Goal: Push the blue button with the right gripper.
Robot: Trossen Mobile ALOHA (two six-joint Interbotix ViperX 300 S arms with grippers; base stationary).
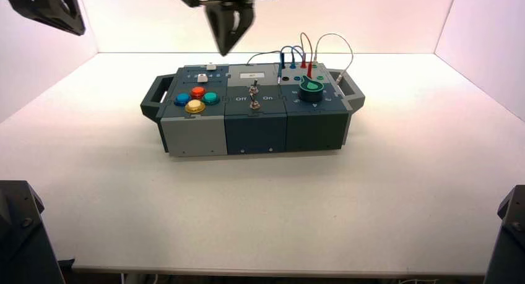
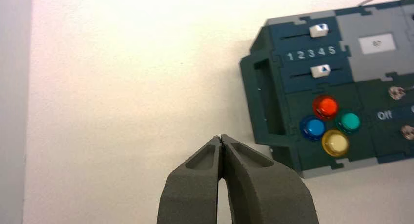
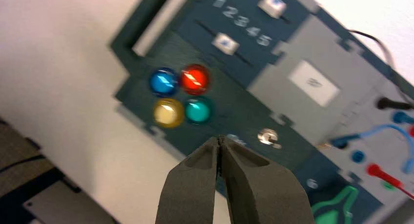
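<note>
Control box (image 1: 192, 135), mid-table: 4 round buttons clustered on its left section, yellow button (image 1: 195, 106) nearest, blue button (image 1: 182, 99) at the cluster's left, teal button (image 1: 211, 98) at its right, red button (image 1: 198, 91) farthest. Right gripper (image 1: 224, 49): fingers together in a point, raised above the box's far edge near its middle; the blue button lies down, nearward and left of the tip. Left gripper (image 2: 221, 137): fingers together, held high at far left, well apart from the box.
</note>
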